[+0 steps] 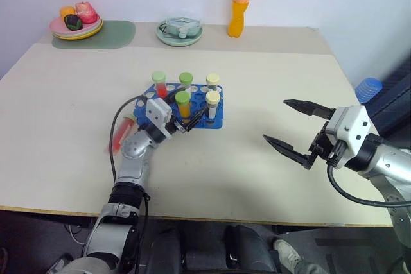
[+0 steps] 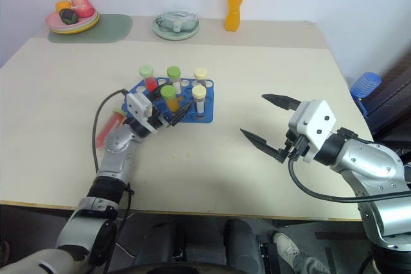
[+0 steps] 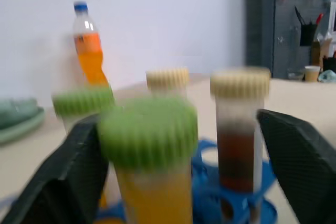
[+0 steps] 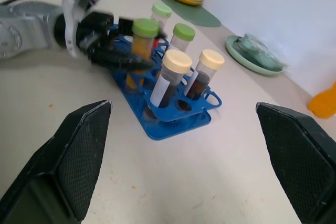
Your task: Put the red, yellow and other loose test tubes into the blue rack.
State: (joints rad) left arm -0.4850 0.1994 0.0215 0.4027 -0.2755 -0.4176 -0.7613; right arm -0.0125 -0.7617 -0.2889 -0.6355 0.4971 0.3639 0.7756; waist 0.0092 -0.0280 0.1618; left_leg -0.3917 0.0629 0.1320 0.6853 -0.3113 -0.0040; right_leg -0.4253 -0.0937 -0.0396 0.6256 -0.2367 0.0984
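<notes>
The blue rack (image 1: 216, 122) stands mid-table with several capped tubes upright in it. A yellow tube with a green cap (image 1: 183, 103) stands in the rack's front row, between the spread fingers of my left gripper (image 1: 187, 120). That gripper is open, as the wide gap beside the yellow tube (image 3: 149, 161) shows in the left wrist view. A red tube (image 1: 121, 134) lies loose on the table beside my left forearm. My right gripper (image 1: 276, 120) hovers open and empty over the table right of the rack (image 4: 173, 121).
Along the far edge are a plate of food (image 1: 77, 27) on a green mat (image 1: 115, 33), a pale green dish (image 1: 180, 32) and an orange drink bottle (image 1: 239, 4). A blue object (image 1: 368, 88) sits beyond the table's right edge.
</notes>
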